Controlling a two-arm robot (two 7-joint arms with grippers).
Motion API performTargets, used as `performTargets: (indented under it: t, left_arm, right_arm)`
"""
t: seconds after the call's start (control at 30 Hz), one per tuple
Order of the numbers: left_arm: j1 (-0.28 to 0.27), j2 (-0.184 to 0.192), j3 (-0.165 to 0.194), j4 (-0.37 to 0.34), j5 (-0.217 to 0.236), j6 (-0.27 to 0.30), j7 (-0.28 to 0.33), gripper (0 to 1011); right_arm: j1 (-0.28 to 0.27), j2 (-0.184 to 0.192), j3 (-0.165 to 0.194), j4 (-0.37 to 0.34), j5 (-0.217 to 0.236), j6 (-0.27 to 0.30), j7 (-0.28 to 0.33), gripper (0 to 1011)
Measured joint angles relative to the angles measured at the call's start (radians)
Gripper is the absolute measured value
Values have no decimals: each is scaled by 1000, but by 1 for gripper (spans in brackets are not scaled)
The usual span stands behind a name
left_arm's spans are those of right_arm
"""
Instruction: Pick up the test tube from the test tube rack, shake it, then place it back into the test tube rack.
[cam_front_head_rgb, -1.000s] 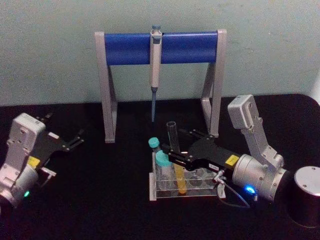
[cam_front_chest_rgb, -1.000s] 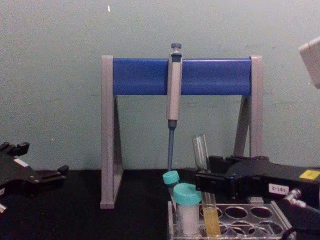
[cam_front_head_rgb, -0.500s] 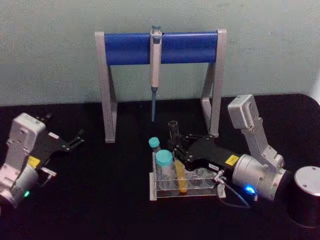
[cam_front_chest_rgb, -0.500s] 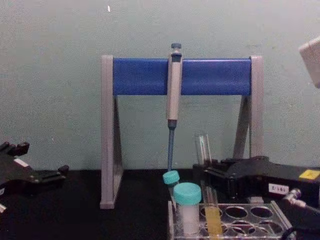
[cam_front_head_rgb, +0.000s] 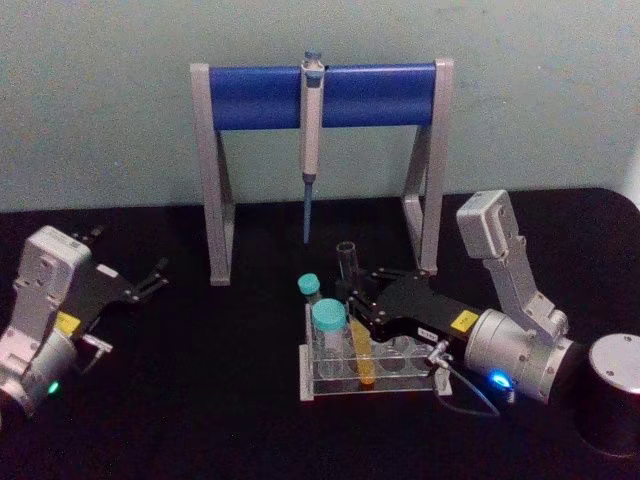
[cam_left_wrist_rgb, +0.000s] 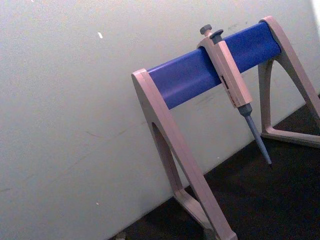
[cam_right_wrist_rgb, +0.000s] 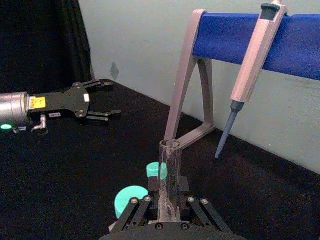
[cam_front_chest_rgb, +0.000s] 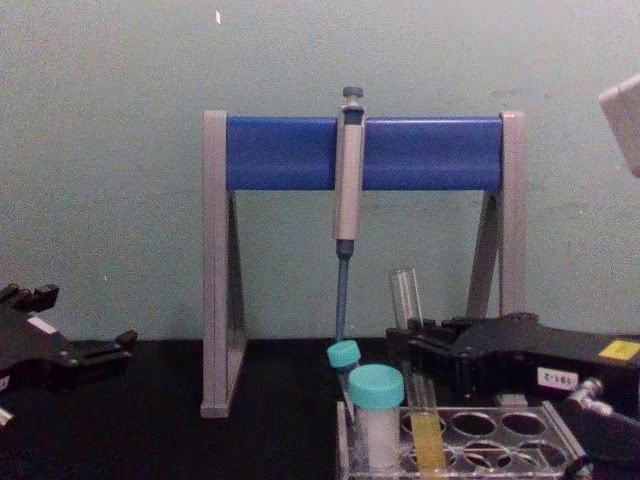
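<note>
Head view: the tube (cam_front_head_rgb: 347, 262) stands in the rack (cam_front_head_rgb: 400, 388), the right gripper (cam_front_head_rgb: 352, 300) closed on it above the rack. The left gripper (cam_front_head_rgb: 152, 280) idles well left of the rack. Right wrist view: the left gripper's fingers are splayed. Chest view: the tube is upright.

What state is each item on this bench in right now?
test tube: uncapped, upright in the rack, yellow liquid in lower part.
test tube rack: flat on table, several holes empty.
large vial: capped.
small tube: capped.
pipette: hanging on its stand.
right tool: closed, gripping the test tube.
left tool: open, parked at left.
</note>
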Motion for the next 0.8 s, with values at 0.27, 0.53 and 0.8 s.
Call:
performTargets:
  t: [0.27, 0.53, 0.8]
  left_arm:
    - [0, 0, 0, 0, 0, 0, 0, 1001]
    - [0, 0, 0, 0, 0, 0, 0, 1001]
    - [0, 0, 0, 0, 0, 0, 0, 1001]
  right_arm:
    - [-18, -3, 11, 0, 13, -50, 13, 229]
    - [-55, -3, 26, -3, 30, -130, 32, 229]
    - [-101, 2, 51, -20, 50, -176, 34, 229]
